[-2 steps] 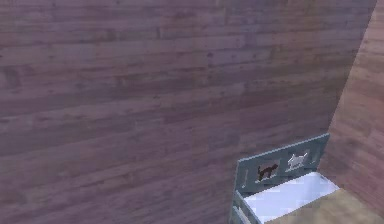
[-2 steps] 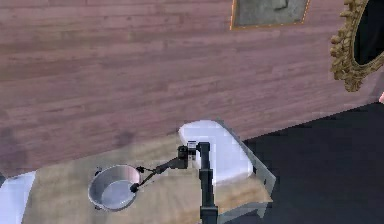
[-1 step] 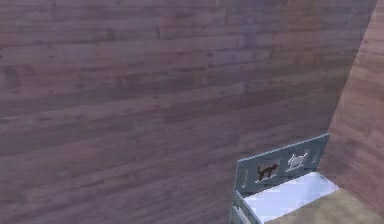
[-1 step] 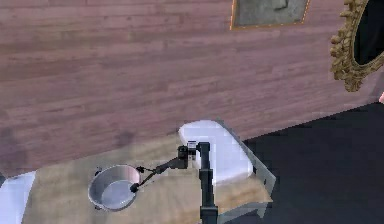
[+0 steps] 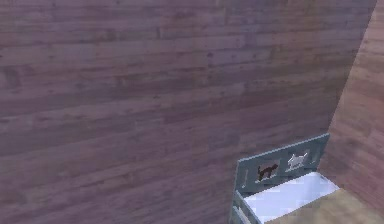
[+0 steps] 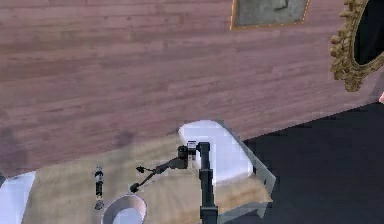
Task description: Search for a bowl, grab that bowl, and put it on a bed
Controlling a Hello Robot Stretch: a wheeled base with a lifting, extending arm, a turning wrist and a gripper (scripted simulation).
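Observation:
In the arm side view the dark arm (image 6: 207, 190) rises from the bottom edge over a bed (image 6: 70, 185) with a tan cover. The gripper (image 6: 139, 178) reaches left from the arm's far end, above the cover. A white, rounded, bowl-like thing (image 6: 125, 212) lies on the cover just below the fingers, at the bottom edge. I cannot tell whether the gripper holds anything. In the forward view, the bed's grey-blue headboard (image 5: 282, 166) with two animal figures stands at the lower right against the plank wall.
A white pillow (image 6: 218, 146) lies right of the gripper, another (image 6: 14, 194) at the far left. A small dark thing (image 6: 98, 181) lies on the cover. A framed picture (image 6: 270, 12) and an oval gold-framed mirror (image 6: 362, 45) hang on the plank wall. Dark floor (image 6: 330, 170) spreads right.

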